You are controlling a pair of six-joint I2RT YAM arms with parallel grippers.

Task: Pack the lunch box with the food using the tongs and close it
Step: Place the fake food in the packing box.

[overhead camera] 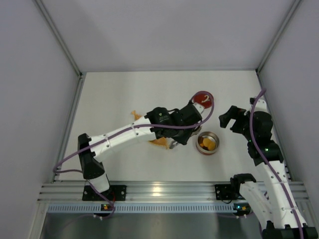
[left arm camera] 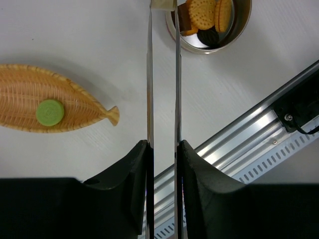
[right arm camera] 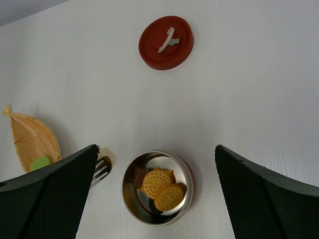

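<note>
Tongs (left arm camera: 177, 89) are gripped by the left gripper (left arm camera: 163, 144). Its black fingers (left arm camera: 134, 164) are pressed onto the two slim silver arms, which are held nearly parallel with a narrow gap between them. At the tips a small pale piece (left arm camera: 163, 4) is seen, cut off by the frame edge in the left wrist view, so it cannot be told how firmly it is pinched.

In the right wrist view the tips are found just beside the rim of the lunch box tin (right arm camera: 127, 191), at its 9 o'clock. Whether they touch the rim cannot be told. The tin is stood upright and uncovered on the white table (overhead camera: 124, 89). Inside it two round golden crackers (right arm camera: 168, 196) and darker brown biscuit pieces (right arm camera: 138, 177) are piled.

The red lid (right arm camera: 166, 42), marked with a white squiggle, is laid flat at 12 o'clock of the tin, well apart from it. In the top view it is partly covered by the left arm. A fish-shaped wicker dish (left arm camera: 20, 94) is set at 9 o'clock of the tin, and one green disc (left arm camera: 50, 112) is seen lying in it.

The right gripper (right arm camera: 155, 149) is held up to the right of the tin with its jaws spread wide. An aluminium rail (overhead camera: 159, 189) is fixed along the near table edge, at 6 o'clock.
</note>
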